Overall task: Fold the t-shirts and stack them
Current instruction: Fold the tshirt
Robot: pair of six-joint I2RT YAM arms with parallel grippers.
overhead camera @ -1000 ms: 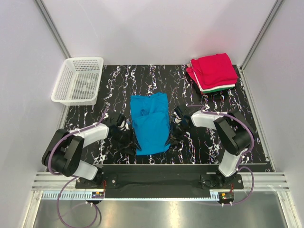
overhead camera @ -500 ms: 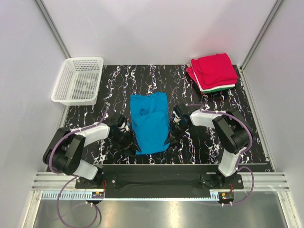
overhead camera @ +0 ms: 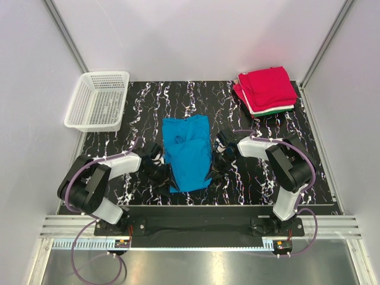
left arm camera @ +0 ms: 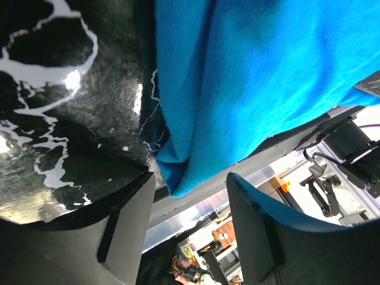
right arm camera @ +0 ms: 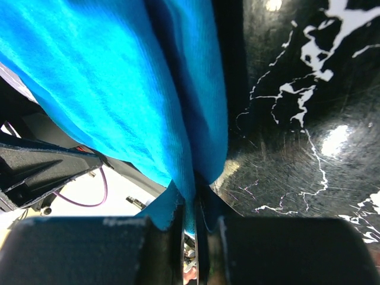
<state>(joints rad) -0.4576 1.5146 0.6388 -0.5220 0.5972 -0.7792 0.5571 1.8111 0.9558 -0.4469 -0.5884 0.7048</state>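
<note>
- The bright blue cloth t-shirt (overhead camera: 187,153) lies at the middle of the black marbled table (overhead camera: 255,178). It is drawn into a long narrow panel running from 12 to 6 o'clock, and its far end is lumpy.
- We judge the task well along. A neat stack of folded t-shirts (overhead camera: 267,89), red on top with white and green edges beneath, sits at the table's 1 o'clock corner.
- As we read it, the blue panel is not yet folded crosswise into a rectangle, and it has yet to go onto that stack.
- The right gripper (overhead camera: 215,172) sits at the shirt's 5 o'clock corner, its fingers pressed together with the blue hem pinched between them.
- The left gripper (overhead camera: 161,177) sits at the shirt's 7 o'clock corner with its fingers apart. The blue corner shows in the gap between them, but we cannot tell whether it touches either finger.
- A white plastic mesh basket (overhead camera: 98,100) stands at the table's 10 o'clock corner, well apart from the shirt and both grippers.
</note>
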